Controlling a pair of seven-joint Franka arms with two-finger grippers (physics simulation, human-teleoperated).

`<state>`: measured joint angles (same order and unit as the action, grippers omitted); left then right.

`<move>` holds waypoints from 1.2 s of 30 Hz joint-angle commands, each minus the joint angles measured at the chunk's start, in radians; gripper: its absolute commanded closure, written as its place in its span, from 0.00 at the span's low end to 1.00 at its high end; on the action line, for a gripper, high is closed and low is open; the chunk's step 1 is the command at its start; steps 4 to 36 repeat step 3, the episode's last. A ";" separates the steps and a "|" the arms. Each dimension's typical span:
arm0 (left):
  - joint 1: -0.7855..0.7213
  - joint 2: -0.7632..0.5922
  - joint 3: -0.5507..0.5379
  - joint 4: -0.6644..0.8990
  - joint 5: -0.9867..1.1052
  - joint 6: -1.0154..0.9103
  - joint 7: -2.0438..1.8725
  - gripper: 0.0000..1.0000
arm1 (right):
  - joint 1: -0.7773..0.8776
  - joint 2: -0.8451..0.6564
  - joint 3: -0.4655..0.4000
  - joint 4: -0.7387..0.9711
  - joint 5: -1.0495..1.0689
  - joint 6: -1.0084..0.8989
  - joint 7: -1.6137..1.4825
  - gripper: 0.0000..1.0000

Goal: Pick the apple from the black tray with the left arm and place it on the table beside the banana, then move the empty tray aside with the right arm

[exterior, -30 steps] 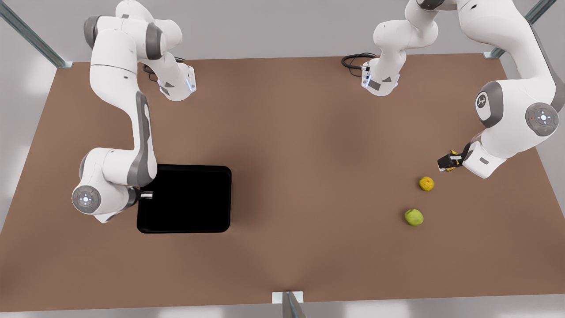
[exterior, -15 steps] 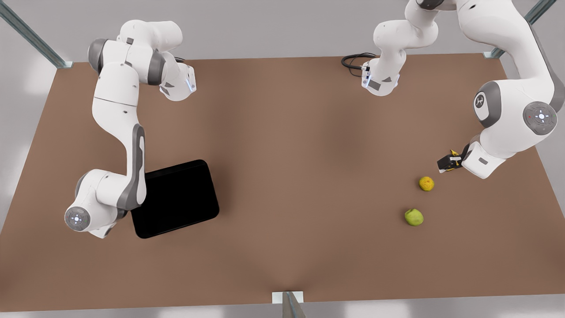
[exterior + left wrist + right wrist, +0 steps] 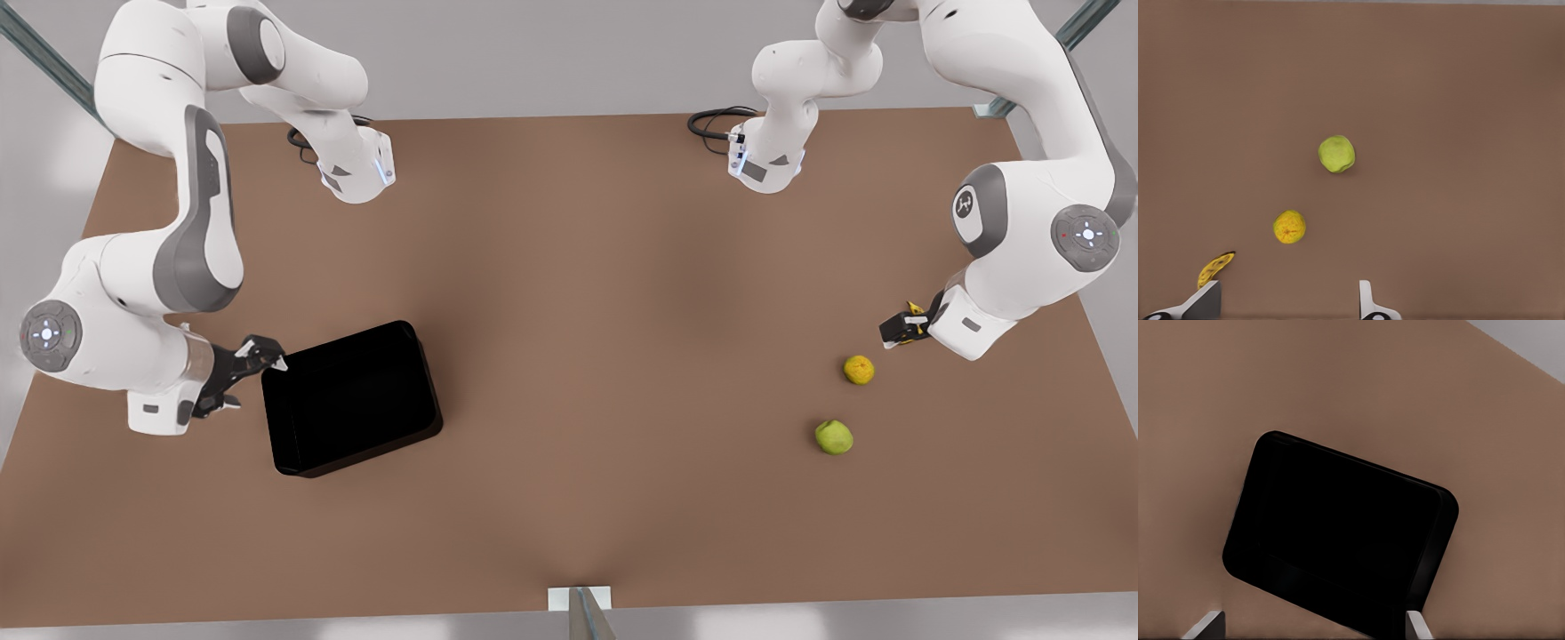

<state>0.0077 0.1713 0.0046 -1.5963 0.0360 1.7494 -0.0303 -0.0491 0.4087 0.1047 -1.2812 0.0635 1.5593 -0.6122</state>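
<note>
The black tray (image 3: pixel 353 399) now sits skewed on the table (image 3: pixel 587 293), toward the front view's left, where a second ago it lay square to the edges and half a second ago it had already been swung round. The right gripper (image 3: pixel 238 372), which was over the tray's near rim then, has since drawn back and lifted; its fingers (image 3: pixel 1417 628) stand spread with nothing between them, just off the tray's corner. So the tray has been let go, and the shove aside looks finished.

The apple (image 3: pixel 834 436) lies well apart from the tray on the front view's right, on bare tabletop near a bumpy orange-yellow fruit (image 3: pixel 859 369). The banana (image 3: pixel 1214 267) peeks out beside the left gripper (image 3: pixel 901 328), which hangs above it with fingers (image 3: pixel 1366 301) apart and empty. The arm has not moved across the three moments. Both halves of the task appear done.

The tray is glossy black, shallow, rounded at the corners with a low rim, and empty. The apple is a smooth yellow-green ball; its stem dimple is probably turned away, though it is hard to say. The banana is curved, yellow, dark-flecked. The table is flat matte brown
</note>
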 commanded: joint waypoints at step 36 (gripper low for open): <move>0.000 -0.001 0.001 -0.001 0.001 -0.001 -0.002 0.00 | 0.002 -0.001 0.004 0.000 -0.037 -0.041 0.063 0.00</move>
